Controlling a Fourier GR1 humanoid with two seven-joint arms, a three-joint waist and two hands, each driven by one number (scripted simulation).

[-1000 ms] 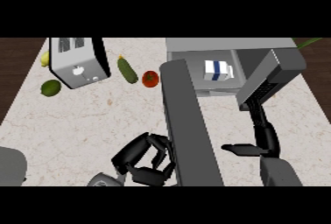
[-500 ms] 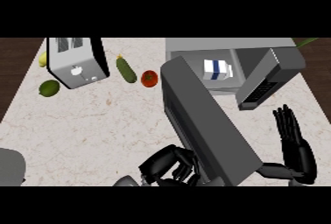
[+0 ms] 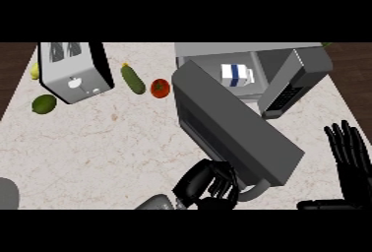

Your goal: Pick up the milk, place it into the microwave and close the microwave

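Observation:
The milk carton (image 3: 236,75), white with a blue band, stands inside the open microwave (image 3: 305,74) at the counter's back right. The microwave's dark grey door (image 3: 232,128) slants from its hinge near the back down towards the front right, half swung. My left hand (image 3: 207,184) is curled against the door's free end, beside the grey handle (image 3: 253,193); I cannot see it gripping anything. My right hand (image 3: 352,162) shows at the lower right edge, open with fingers up, clear of the door.
A silver toaster (image 3: 73,71) stands at the back left, with a cucumber (image 3: 132,78) and a tomato (image 3: 160,88) beside it. A lime (image 3: 44,103) and a lemon (image 3: 34,71) lie near the left edge. A grey object (image 3: 6,192) shows at the lower left.
The door's free end has swung rightwards towards the microwave, my left hand moving with it. My right hand has drawn back to the lower right and opened with fingers up.

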